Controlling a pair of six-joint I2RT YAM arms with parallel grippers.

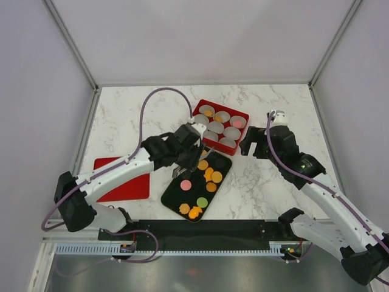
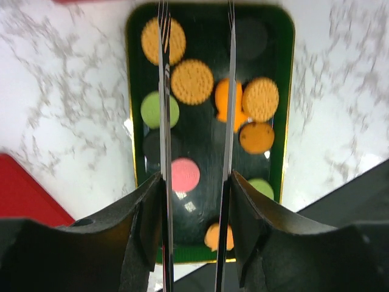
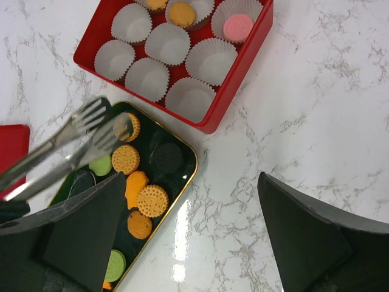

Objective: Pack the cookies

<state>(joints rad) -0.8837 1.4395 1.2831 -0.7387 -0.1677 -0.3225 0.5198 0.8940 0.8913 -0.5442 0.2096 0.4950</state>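
Cookies (image 1: 209, 176) lie on a dark gold-rimmed tray (image 1: 176, 196): orange scalloped (image 2: 192, 81), pink (image 2: 185, 174), green (image 2: 159, 109) and dark (image 2: 250, 38) ones. My left gripper (image 1: 185, 146) is shut on metal tongs (image 2: 164, 121). The tong blades stand apart with nothing between them, their tips (image 3: 100, 128) over the tray's far end by an orange cookie (image 3: 129, 126). A red box (image 1: 203, 103) of white paper cups holds orange cookies (image 3: 181, 13) and a pink one (image 3: 237, 26). My right gripper (image 3: 191, 182) is open and empty over bare marble right of the tray.
A flat red lid (image 1: 124, 179) lies left of the tray, under the left arm. The marble table (image 1: 267, 188) is walled by white panels. A black strip (image 1: 206, 228) runs along the near edge.
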